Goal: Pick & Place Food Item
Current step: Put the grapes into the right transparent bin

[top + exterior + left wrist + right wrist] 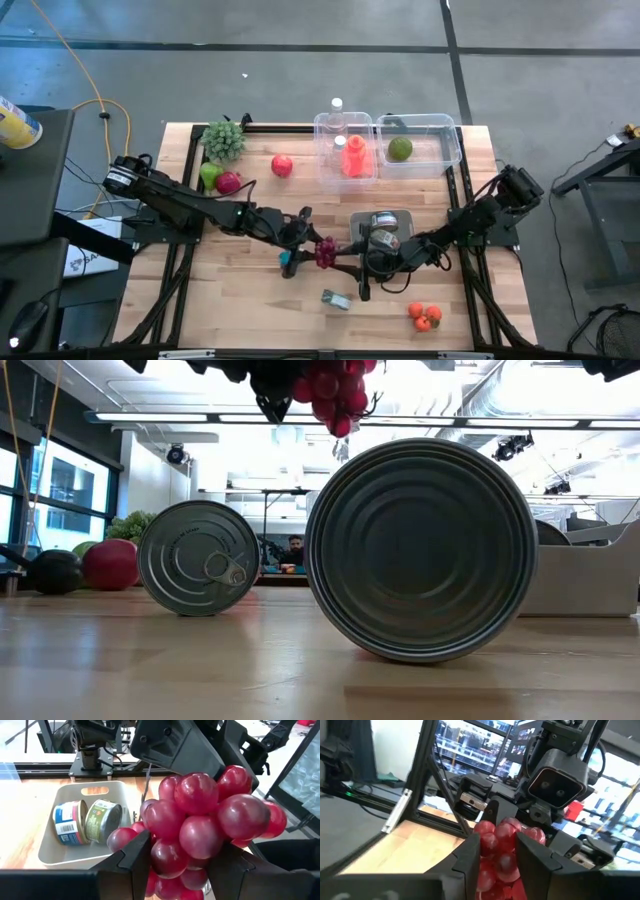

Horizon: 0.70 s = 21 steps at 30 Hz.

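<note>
A bunch of red grapes (pixel 325 252) is in the air over the middle of the table, between my two grippers; it shows at the top of the low view (pixel 335 395). My left gripper (pixel 308 240) reaches it from the table's left and is shut on it (pixel 192 820). My right gripper (pixel 345 258) reaches it from the right and is not yet shut on it. Each wrist view shows the other gripper just behind the bunch. My left gripper pinches the lower part of the bunch (pixel 165 857) between its two fingers (pixel 135 862), roughly level, from the table's left. The bunch is lifted clear of the table. My right gripper has the bunch's opposite side (pixel 492 842) between its two fingers (pixel 470 852), roughly level, from the table's right; its fingers show against the bunch's far side in the left wrist view (pixel 200 755).
A beige tray (pixel 398 215) with two cans (pixel 70 822) sits just right of the grapes. A can (pixel 336 299) and small orange fruits (pixel 425 316) lie near the front. Two clear bins (pixel 345 150) (pixel 420 140) stand at the back, fruit and greens (pixel 222 140) at the back left.
</note>
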Tool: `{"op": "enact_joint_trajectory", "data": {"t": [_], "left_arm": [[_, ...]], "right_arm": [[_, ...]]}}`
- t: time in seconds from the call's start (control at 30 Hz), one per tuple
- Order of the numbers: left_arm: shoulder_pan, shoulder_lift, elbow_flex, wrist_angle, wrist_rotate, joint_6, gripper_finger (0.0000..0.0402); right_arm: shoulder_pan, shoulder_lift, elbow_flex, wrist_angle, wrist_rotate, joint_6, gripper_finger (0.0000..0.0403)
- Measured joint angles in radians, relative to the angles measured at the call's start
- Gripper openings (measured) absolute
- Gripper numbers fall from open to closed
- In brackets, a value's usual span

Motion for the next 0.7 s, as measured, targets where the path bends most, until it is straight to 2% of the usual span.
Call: {"op": "enact_joint_trajectory", "data": {"t": [0.23, 0.37, 0.47, 0.7], "left_arm": [[0.0, 0.0, -0.001, 0.0, -0.002, -0.001, 0.0155], [0.0, 0.0, -0.001, 0.0, -0.003, -0.003, 0.0155], [0.0, 0.0, -0.001, -0.003, -0.003, -0.003, 0.0155], [0.0, 0.0, -0.001, -0.006, -0.003, -0.002, 0.0155]], "right_arm": [[-0.015, 0.0, 0.0, -0.007, -0.013, 0.024, 0.0113], [-0.015, 0.0, 0.0, -0.013, -0.003, 0.024, 0.0104], [-0.015, 0.0, 0.0, -0.025, -0.001, 0.024, 0.0084], [-0.015, -0.001, 0.0, -0.055, -0.001, 0.019, 0.001]]}}
